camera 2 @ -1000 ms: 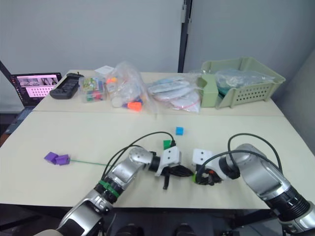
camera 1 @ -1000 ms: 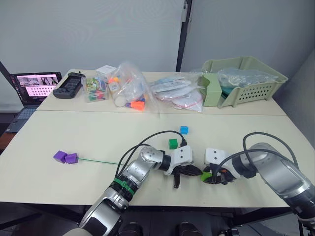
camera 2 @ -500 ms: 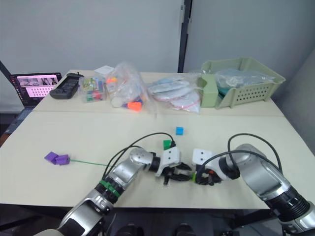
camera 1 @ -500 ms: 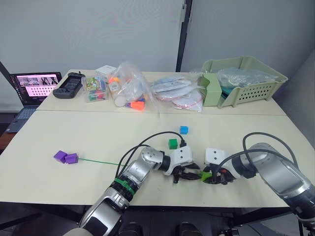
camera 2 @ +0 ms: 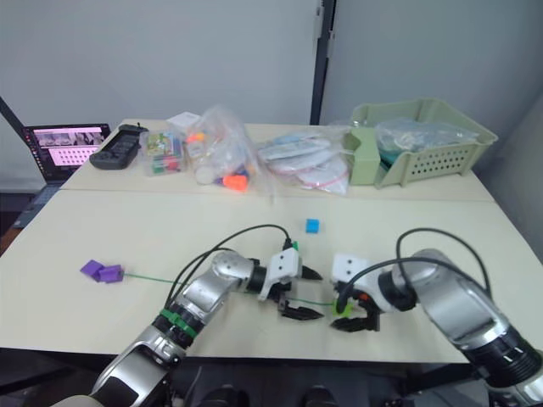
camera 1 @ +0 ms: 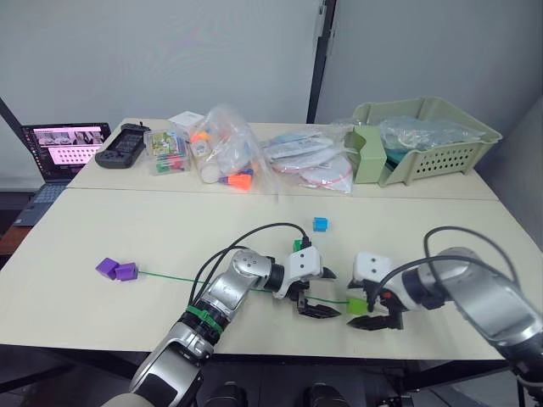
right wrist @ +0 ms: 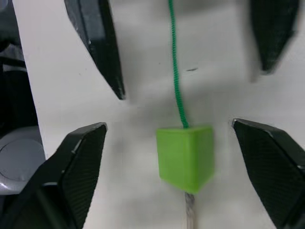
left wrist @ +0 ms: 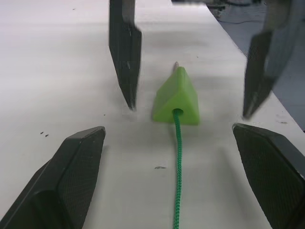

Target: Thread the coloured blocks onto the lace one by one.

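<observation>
- The lime green block (left wrist: 176, 98) sits on the lace (left wrist: 177, 176), lying on the table (camera 1: 170, 229) close to its near edge, with the cord entering one face and the greyish tip (right wrist: 189, 210) poking out the far side.
- The left gripper (camera 1: 319, 292) is released, its fingers spread wide on either side of the cord, touching nothing.
- The right gripper (camera 1: 371, 309) is also released; its fingers flank the lime green block with bare table on both sides, not touching it.
- The two grippers face each other tip to tip, with the block in the small gap between them.
- The lace runs leftward from there across open table to the two purple blocks (camera 1: 116, 270), already strung and lying together near the left edge.
- The blue block (camera 1: 320, 224) lies alone toward the middle of the table; the dark green block (camera 1: 298, 246) peeks out just behind the left gripper's wrist.
- The middle of the table is broad and uncluttered.
- Along the far edge stand a laptop (camera 1: 62, 148), clear bags of toys (camera 1: 225, 157) and a pale green basket (camera 1: 424, 140), well apart from the work.
</observation>
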